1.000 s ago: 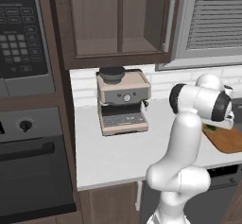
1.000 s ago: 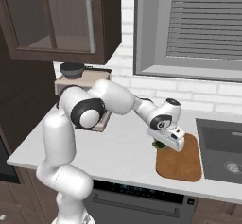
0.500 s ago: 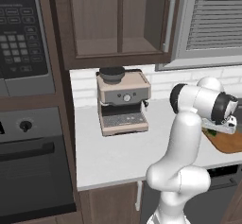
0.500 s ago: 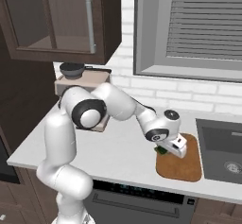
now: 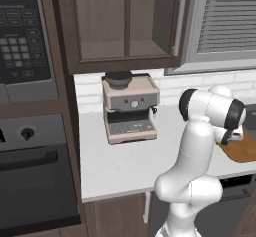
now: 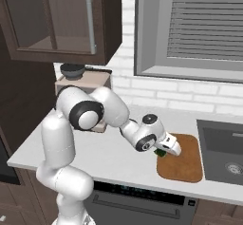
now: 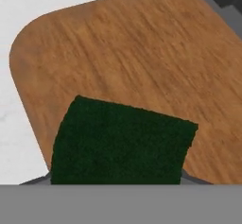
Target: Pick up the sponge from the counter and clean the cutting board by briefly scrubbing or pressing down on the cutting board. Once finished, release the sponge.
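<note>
My gripper [image 6: 169, 148] is shut on the sponge [image 6: 161, 153], a dark green block held low over the left part of the cutting board [image 6: 183, 165]. In the hand view the sponge [image 7: 120, 142] covers my fingertips, and the reddish-brown cutting board [image 7: 142, 57] lies right beneath it. I cannot tell whether the sponge touches the wood. The pale counter [image 6: 107, 157] runs around the board. In the left base view the arm's wrist hides most of the hand, at the edge of the cutting board [image 5: 244, 151].
A coffee machine [image 5: 130, 108] stands at the back of the counter [image 5: 125, 161], left of the arm. The dark sink basin [image 6: 223, 148] lies just right of the board. Wall cabinets and a window with blinds hang above.
The hand has dropped lower and shifted slightly toward the board's near left part, carrying the sponge with it.
</note>
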Controlling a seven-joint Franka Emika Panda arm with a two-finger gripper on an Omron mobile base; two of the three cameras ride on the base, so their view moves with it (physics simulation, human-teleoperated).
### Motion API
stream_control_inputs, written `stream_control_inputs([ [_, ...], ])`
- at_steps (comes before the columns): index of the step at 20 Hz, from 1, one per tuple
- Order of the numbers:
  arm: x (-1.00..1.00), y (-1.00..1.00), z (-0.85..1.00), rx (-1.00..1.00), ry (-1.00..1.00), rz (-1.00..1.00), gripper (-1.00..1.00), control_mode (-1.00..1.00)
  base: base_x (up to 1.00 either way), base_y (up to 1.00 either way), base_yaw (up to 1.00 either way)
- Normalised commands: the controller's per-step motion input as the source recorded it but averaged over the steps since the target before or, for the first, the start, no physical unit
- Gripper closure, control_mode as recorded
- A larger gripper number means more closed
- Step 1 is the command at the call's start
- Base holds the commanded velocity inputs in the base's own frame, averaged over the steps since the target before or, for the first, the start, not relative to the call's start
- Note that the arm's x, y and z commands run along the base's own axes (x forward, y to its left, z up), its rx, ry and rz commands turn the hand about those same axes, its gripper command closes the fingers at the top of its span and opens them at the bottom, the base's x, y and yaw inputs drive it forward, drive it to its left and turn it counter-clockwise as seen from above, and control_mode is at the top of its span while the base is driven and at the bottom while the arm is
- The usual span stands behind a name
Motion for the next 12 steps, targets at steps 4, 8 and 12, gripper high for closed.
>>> stream_control_inputs([
  [4,0.45,-0.11,-0.05,0.04,0.18,0.00,1.00,-1.00,0.00,0.00,0.00],
  [8,0.50,-0.25,0.39,0.15,0.12,0.03,1.00,-1.00,0.00,0.00,0.00],
  [12,0.35,-0.26,0.31,0.16,0.00,0.06,1.00,-1.00,0.00,0.00,0.00],
])
